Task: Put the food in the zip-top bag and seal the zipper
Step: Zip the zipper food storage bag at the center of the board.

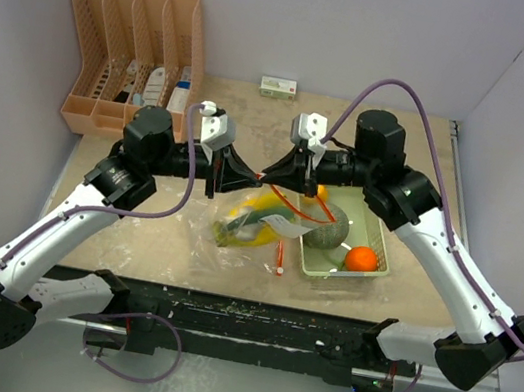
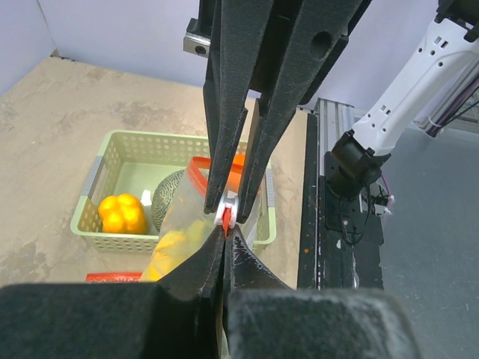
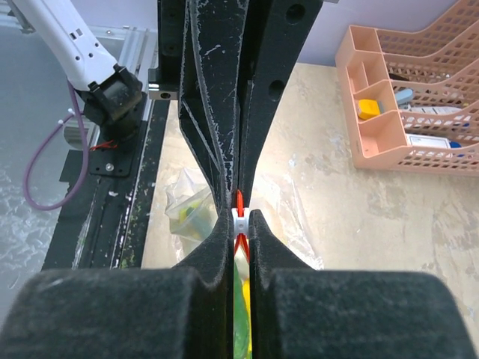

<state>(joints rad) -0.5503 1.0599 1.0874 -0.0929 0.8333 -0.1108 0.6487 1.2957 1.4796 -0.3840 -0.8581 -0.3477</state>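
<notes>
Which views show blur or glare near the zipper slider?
Top external: even light, soft shadows, little glare on clear floppy plastic bag. Left wrist: left gripper blurred near the lens; small white slider tab and pale green mesh basket sharp. Right wrist: right gripper likewise blurred.

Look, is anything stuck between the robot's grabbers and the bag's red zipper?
No, nothing is in between. The left gripper and the right gripper are both shut on the zipper, tip to tip at its white slider, with the zip-top bag hanging below.
</notes>
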